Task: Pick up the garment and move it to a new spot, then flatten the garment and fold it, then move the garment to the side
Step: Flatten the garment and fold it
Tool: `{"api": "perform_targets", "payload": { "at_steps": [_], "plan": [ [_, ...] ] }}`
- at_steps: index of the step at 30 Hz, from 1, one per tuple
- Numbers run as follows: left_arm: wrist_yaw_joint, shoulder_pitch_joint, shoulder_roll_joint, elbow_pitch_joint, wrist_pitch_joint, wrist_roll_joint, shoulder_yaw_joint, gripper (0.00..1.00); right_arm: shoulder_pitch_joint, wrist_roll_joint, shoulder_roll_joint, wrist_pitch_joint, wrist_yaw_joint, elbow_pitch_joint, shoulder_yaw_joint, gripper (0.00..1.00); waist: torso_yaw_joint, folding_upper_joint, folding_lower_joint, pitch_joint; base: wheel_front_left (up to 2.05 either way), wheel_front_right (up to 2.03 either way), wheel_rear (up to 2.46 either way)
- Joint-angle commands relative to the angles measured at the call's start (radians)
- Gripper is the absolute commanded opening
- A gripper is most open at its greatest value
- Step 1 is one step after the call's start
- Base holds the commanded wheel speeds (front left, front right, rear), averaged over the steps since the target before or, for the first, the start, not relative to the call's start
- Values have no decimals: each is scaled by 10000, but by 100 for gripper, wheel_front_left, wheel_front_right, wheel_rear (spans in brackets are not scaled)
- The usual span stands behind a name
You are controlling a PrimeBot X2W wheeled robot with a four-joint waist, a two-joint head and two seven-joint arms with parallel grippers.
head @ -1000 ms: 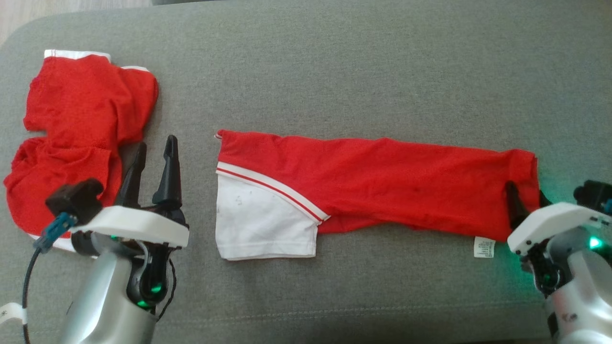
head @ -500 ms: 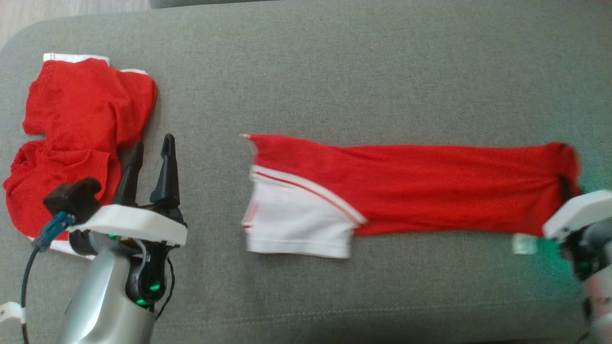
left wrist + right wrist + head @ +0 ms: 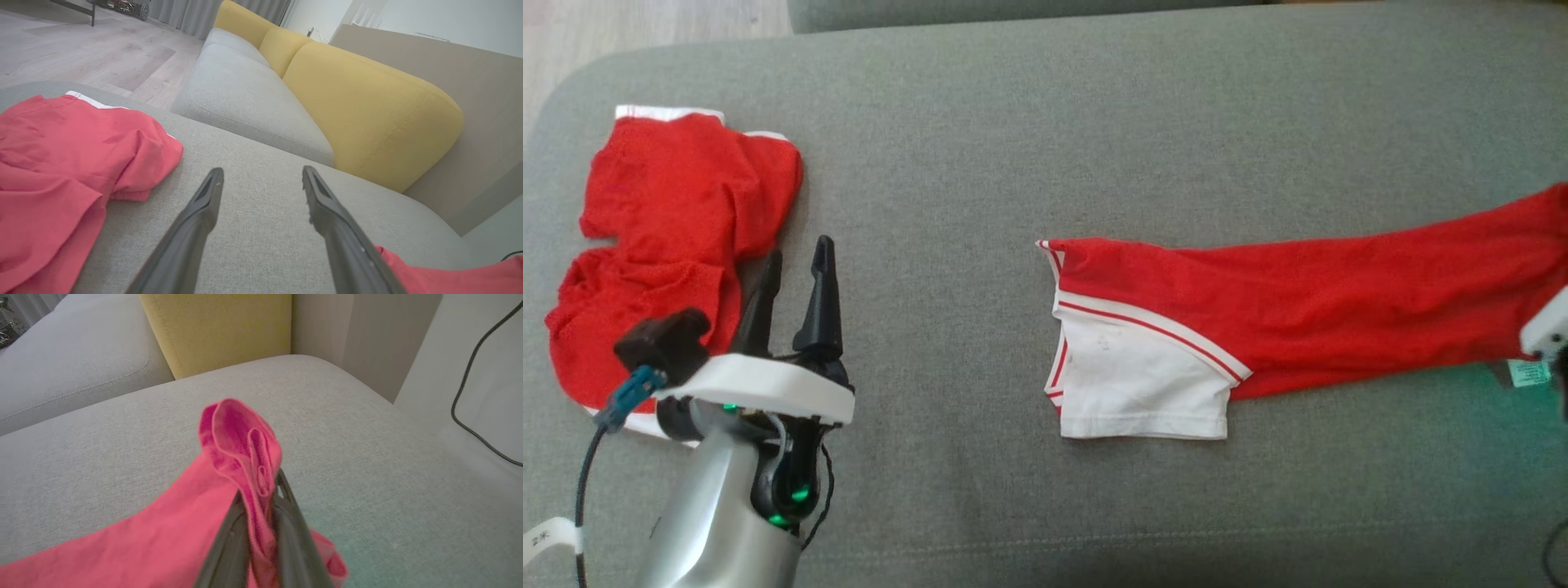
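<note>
The garment (image 3: 1298, 310) is a red shirt with a white sleeve and red-white trim, folded into a long strip on the grey cushion (image 3: 1013, 122). Its right end rises off the cushion toward the head view's right edge, where the white wrist of my right gripper (image 3: 1548, 328) shows. In the right wrist view my right gripper (image 3: 261, 492) is shut on a bunched fold of the red garment (image 3: 163, 539). My left gripper (image 3: 798, 253) stands open and empty over the cushion, well left of the garment. In the left wrist view it (image 3: 263, 171) holds nothing, and the garment's edge (image 3: 449, 277) shows at lower right.
A second red garment (image 3: 678, 237) (image 3: 61, 163) lies crumpled at the cushion's left end, just left of my left fingers. Wooden floor (image 3: 645, 24) lies beyond the rounded corner. A sofa with yellow back cushions (image 3: 367, 110) stands behind. A black cable (image 3: 470, 396) hangs at the right.
My right gripper has shut on the garment's right end and pulled the whole strip to the right, lifting that end. The left arm has stayed put; the camera shifted slightly.
</note>
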Motion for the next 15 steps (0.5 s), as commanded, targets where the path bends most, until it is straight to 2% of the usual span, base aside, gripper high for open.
{"api": "perform_targets", "payload": {
  "at_steps": [1, 8, 15],
  "plan": [
    [-107, -297, 126, -251, -122, 90, 429, 100, -270, -137, -6, -55, 65, -366, 168, 0, -5, 0, -1, -110, 0, 0, 0],
    [-135, -94, 35, -111, -122, 125, 570, 100, -147, 52, 941, 425, 65, -1353, 923, 0, -155, 0, -1, -616, 0, 0, 0],
    [-144, 66, -81, -110, -122, 163, 598, 100, 454, 1308, 1965, 1417, 65, -3496, 2044, 0, -349, 0, -1, -886, 0, 0, 0]
  ]
}}
